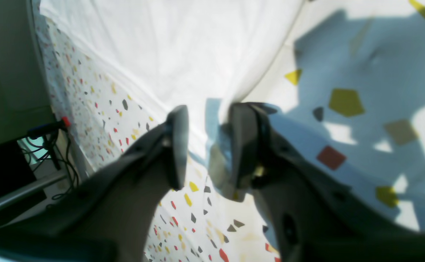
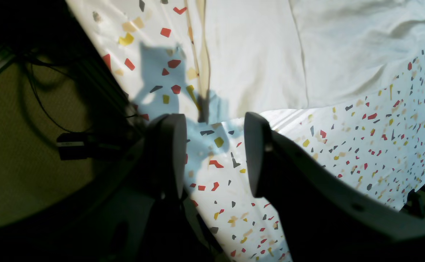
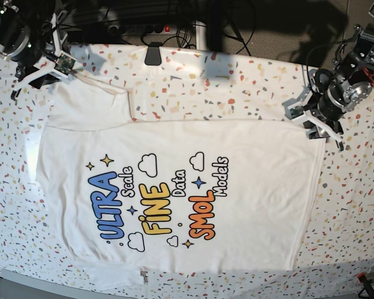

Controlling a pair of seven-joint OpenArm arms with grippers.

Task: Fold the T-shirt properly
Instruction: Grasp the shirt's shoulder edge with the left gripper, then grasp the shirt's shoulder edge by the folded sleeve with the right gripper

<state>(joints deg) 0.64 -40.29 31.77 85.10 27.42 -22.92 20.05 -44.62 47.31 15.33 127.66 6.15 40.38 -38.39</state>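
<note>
The table cover (image 3: 249, 81), white with coloured flecks, fills the base view, and the T-shirt (image 3: 174, 187) lies spread flat across most of it with its printed front up, the "ULTRA", "FINE" and "SMOL" lettering in the lower middle and one sleeve reaching toward the view's upper left. The left gripper (image 3: 316, 128) sits at the view's right, just at the shirt's upper right corner; in its wrist view the jaws of the left gripper (image 1: 207, 145) stand apart with a clear gap, straddling the cloth edge (image 1: 270, 69) where the white fabric meets the flecked cover, though whether the pads touch the cloth cannot be told. The right gripper (image 3: 47, 71) is at the upper left, just beside the sleeve's end. In the right wrist view, the right gripper (image 2: 216, 156) has its jaws parted, nothing between them, poised over bare cover with the sleeve hem (image 2: 256, 112) lying just beyond the fingertips.
</note>
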